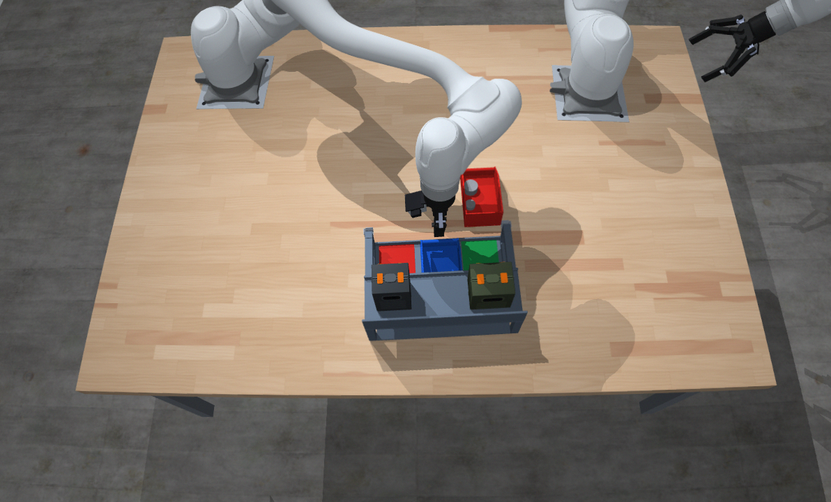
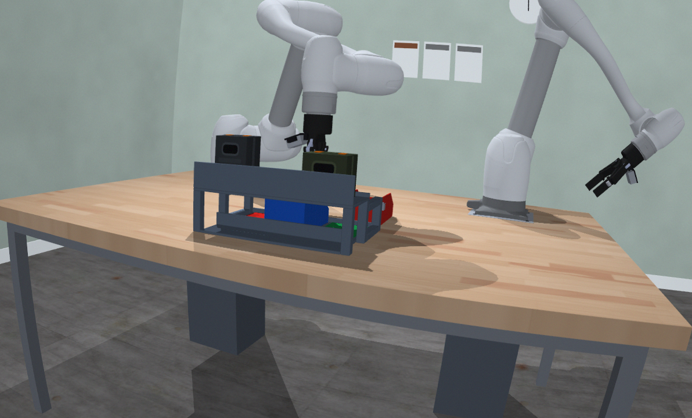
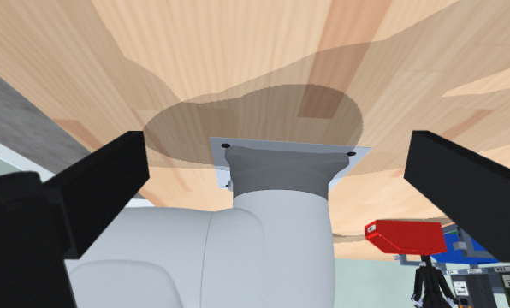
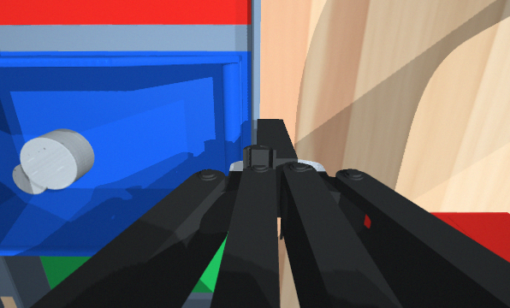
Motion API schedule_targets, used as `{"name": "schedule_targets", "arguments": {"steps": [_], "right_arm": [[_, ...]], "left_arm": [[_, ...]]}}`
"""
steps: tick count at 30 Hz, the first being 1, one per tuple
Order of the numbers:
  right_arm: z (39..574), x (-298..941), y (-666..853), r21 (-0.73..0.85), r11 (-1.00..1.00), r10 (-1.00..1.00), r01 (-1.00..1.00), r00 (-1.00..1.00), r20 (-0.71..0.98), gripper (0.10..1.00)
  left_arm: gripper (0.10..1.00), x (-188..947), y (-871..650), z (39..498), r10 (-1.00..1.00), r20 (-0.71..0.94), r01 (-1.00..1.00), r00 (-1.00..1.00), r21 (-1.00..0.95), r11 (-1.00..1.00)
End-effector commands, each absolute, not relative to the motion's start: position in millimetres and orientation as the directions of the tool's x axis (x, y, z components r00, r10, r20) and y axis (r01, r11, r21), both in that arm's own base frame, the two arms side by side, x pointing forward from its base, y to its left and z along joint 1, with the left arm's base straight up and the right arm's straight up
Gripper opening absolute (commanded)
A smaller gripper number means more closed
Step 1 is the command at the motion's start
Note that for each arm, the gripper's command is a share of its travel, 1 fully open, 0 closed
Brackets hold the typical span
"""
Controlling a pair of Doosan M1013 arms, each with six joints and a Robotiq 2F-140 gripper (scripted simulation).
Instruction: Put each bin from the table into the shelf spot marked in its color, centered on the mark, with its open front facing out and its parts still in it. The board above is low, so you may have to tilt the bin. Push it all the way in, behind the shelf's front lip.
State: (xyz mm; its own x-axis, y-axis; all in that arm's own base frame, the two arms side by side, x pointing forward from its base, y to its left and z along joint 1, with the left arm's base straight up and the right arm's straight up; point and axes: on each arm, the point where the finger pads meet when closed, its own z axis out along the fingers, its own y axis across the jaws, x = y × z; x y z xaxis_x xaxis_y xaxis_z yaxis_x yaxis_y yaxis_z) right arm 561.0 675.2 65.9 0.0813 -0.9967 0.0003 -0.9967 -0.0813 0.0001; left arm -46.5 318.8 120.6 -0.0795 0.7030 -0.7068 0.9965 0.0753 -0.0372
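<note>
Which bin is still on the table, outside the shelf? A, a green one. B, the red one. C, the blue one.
B: the red bin stands on the table beside the shelf, while the blue bin sits inside it.

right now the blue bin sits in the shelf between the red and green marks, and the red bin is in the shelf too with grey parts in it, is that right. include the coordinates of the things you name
Not quite: the red bin [image 1: 486,203] [image 2: 386,209] [image 3: 409,237] is on the table, outside the shelf [image 1: 443,327] [image 2: 273,182], as the top view shows. The rest holds.
</note>
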Motion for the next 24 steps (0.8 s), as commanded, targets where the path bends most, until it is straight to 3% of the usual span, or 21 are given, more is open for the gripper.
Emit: {"name": "schedule_targets", "arguments": {"steps": [1,24], "right_arm": [[71,558,675,-0.001,-0.081,-0.997,-0.997,0.081,-0.001,0.099],[86,551,675,-0.001,-0.081,-0.997,-0.997,0.081,-0.001,0.099]], "left_arm": [[1.000,-47,319,121,0.704,-0.706,0.996,-0.080,-0.038,0.075],[1.000,-47,319,121,0.704,-0.706,0.996,-0.080,-0.038,0.075]]}}
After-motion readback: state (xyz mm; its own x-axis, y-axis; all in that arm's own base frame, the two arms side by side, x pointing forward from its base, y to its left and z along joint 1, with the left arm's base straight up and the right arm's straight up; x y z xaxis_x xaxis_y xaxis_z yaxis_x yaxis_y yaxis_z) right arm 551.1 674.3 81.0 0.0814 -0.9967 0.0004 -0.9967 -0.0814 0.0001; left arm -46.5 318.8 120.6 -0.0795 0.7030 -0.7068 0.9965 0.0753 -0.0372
